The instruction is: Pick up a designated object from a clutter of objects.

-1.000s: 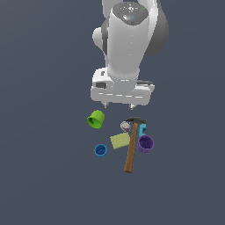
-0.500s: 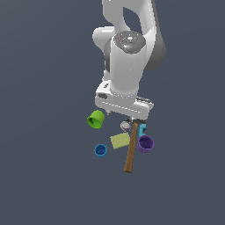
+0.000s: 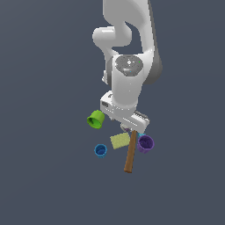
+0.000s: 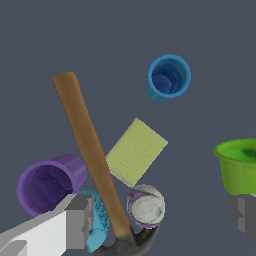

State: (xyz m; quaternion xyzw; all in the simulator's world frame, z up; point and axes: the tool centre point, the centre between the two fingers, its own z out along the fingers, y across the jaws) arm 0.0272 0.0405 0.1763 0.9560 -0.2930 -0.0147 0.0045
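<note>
I see the white arm (image 3: pixel 127 83) over the clutter, wrist low above it. Gripper (image 4: pixel 160 220): fingers (image 4: pixel 80 220) spread wide apart, nothing between them. Hammer (image 4: pixel 90 155): wooden handle runs between the purple cup (image 4: pixel 47 182) and the pad, head beside the grey ball (image 4: pixel 146 205). Green cup (image 3: pixel 95 119) sits at the exterior view's left. Yellow-green pad (image 4: pixel 136 151) lies flat, just beside the handle, near the ball, well apart from the blue cup (image 4: pixel 168 77). A cyan piece (image 4: pixel 100 220) shows partly behind one finger.
</note>
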